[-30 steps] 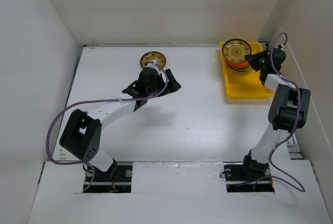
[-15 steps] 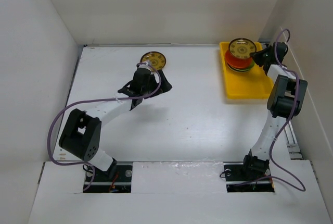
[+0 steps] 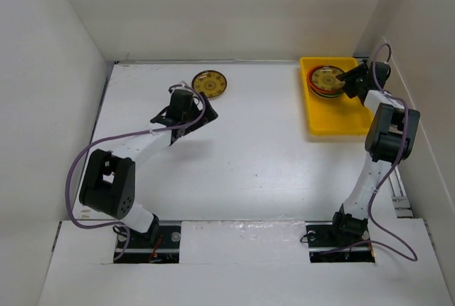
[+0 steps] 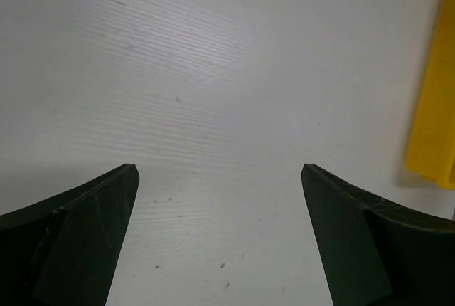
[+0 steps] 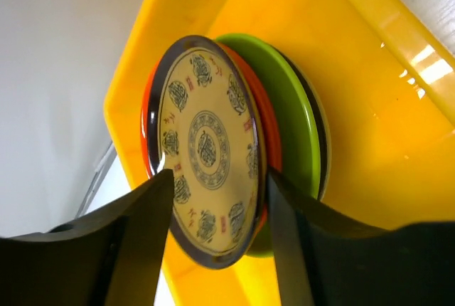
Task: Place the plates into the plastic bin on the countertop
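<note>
Near the far edge of the table (image 3: 270, 164), left of its middle, we see a lone plate (image 3: 210, 83), brown-gold and patterned, lying flat on the white surface. The left gripper (image 4: 219, 169) hangs just on the near side of it. Its fingers (image 4: 71, 238) stand wide apart with only bare table between them, and the bin's yellow side shows at the right edge of its wrist view. The bin (image 3: 341, 117) sits in the far right corner of the table. In its far half we find a stack (image 5: 295, 114) of plates: a second brown-gold top plate (image 3: 327, 78) lies on an orange one, then a lime green one, with darker and paler rims beneath that we cannot sort out. The right gripper (image 5: 217, 196) reaches in from the bin's right side. Its fingers (image 5: 142, 228) are parted, one either side of the top plate's near rim, and we cannot tell whether they touch it.
</note>
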`<state>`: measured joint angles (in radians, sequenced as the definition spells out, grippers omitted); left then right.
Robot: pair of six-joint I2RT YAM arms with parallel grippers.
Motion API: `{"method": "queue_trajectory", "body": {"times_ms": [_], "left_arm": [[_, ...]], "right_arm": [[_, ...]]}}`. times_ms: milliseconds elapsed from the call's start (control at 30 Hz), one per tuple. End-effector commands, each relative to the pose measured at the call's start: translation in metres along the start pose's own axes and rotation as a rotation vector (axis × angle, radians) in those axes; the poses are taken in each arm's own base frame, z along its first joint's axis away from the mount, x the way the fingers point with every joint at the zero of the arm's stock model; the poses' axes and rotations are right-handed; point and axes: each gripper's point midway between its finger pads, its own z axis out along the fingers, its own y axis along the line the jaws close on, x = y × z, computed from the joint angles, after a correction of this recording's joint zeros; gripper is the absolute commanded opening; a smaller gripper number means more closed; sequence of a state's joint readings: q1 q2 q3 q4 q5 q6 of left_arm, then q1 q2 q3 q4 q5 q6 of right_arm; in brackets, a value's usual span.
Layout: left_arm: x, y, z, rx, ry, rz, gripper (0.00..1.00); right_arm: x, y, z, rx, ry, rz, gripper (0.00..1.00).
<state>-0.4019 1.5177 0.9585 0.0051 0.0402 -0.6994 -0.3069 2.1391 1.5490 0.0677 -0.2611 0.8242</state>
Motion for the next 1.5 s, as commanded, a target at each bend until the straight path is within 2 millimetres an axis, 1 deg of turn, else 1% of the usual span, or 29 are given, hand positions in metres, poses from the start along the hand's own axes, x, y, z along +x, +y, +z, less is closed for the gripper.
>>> {"method": "queue_trajectory", "body": {"times_ms": [0,33,67,133,167,200,233,267,367,400,433,467,500,533,567,600,633,700,733,800,833,900,967,1033,1167,1233,1300,1333,1467], "left_arm": [[-0.039,-0.004,-0.018,0.0,-0.094,-0.057,0.99],[-0.035,0.003,-0.017,-0.026,-0.088,-0.057,0.99],[-0.045,0.006,-0.025,-0.035,-0.119,-0.097,0.99],[-0.052,0.031,-0.026,-0.096,-0.156,-0.154,0.99],[-0.055,0.036,-0.028,-0.104,-0.167,-0.191,0.99],[-0.066,0.048,-0.029,-0.134,-0.198,-0.22,0.99],[-0.069,0.056,-0.029,-0.15,-0.214,-0.239,0.99],[-0.072,0.061,-0.027,-0.157,-0.22,-0.247,0.99],[-0.078,0.07,-0.01,-0.189,-0.21,-0.26,0.99],[-0.08,0.07,0.002,-0.201,-0.198,-0.26,0.99],[-0.085,0.068,0.01,-0.189,-0.21,-0.26,0.99],[-0.083,0.065,0.026,-0.176,-0.175,-0.26,0.99],[-0.09,0.057,0.025,-0.154,-0.183,-0.26,0.99],[-0.082,0.067,0.043,-0.185,-0.15,-0.261,0.99],[-0.08,0.067,0.051,-0.185,-0.132,-0.262,0.99],[-0.092,0.063,0.058,-0.168,-0.145,-0.267,0.99],[-0.085,0.071,0.074,-0.194,-0.118,-0.269,0.99],[-0.084,0.069,0.09,-0.183,-0.093,-0.271,0.99],[-0.095,0.063,0.096,-0.17,-0.107,-0.269,0.99],[-0.087,0.069,0.114,-0.181,-0.075,-0.272,0.99],[-0.098,0.062,0.119,-0.165,-0.092,-0.27,0.98],[-0.093,0.069,0.136,-0.185,-0.07,-0.285,0.95],[-0.103,0.063,0.146,-0.179,-0.076,-0.293,0.91],[-0.093,0.069,0.161,-0.198,-0.036,-0.308,0.9],[-0.091,0.077,0.179,-0.26,-0.005,-0.358,0.75],[-0.089,0.082,0.182,-0.278,-0.008,-0.371,0.51],[-0.089,0.087,0.183,-0.306,-0.011,-0.37,0.44],[-0.09,0.087,0.186,-0.305,-0.012,-0.369,0.33],[-0.09,0.084,0.184,-0.304,0.0,-0.38,0.07]], "right_arm": [[-0.027,0.03,-0.029,-0.067,-0.069,-0.049,0.6],[-0.021,0.025,-0.033,-0.056,-0.059,-0.045,0.64],[-0.03,0.033,-0.05,-0.07,-0.085,-0.035,0.67],[-0.033,0.033,-0.065,-0.049,-0.12,-0.026,0.78],[-0.024,0.022,-0.07,-0.023,-0.11,-0.018,0.82],[-0.027,0.032,-0.084,-0.043,-0.127,-0.025,0.85],[-0.027,0.031,-0.089,-0.034,-0.138,-0.014,0.93],[-0.015,0.02,-0.093,-0.009,-0.115,-0.005,0.93],[-0.009,0.025,-0.113,-0.022,-0.109,-0.007,0.94],[0.009,0.018,-0.116,-0.016,-0.072,-0.005,0.96],[0.011,0.028,-0.129,-0.039,-0.081,-0.027,0.96],[0.031,0.03,-0.143,-0.051,-0.05,-0.046,1.0],[0.048,0.025,-0.141,-0.049,-0.014,-0.049,1.0],[0.051,0.039,-0.157,-0.087,-0.028,-0.08,1.0],[0.061,0.041,-0.164,-0.098,-0.018,-0.099,1.0],[0.077,0.049,-0.172,-0.135,0.012,-0.114,1.0],[0.095,0.041,-0.178,-0.14,0.047,-0.116,1.0],[0.108,0.057,-0.202,-0.219,0.071,-0.138,1.0],[0.124,0.058,-0.209,-0.247,0.096,-0.151,1.0],[0.133,0.074,-0.23,-0.32,0.106,-0.177,1.0],[0.139,0.084,-0.238,-0.358,0.124,-0.19,1.0],[0.146,0.094,-0.251,-0.408,0.14,-0.208,1.0],[0.158,0.101,-0.26,-0.448,0.174,-0.223,1.0],[0.162,0.107,-0.267,-0.475,0.184,-0.233,1.0],[0.164,0.12,-0.287,-0.536,0.188,-0.244,0.99],[0.161,0.124,-0.296,-0.553,0.173,-0.25,0.99],[0.16,0.123,-0.298,-0.539,0.15,-0.26,0.97],[0.158,0.125,-0.298,-0.531,0.143,-0.26,0.97],[0.154,0.126,-0.301,-0.521,0.124,-0.291,0.95]]}}
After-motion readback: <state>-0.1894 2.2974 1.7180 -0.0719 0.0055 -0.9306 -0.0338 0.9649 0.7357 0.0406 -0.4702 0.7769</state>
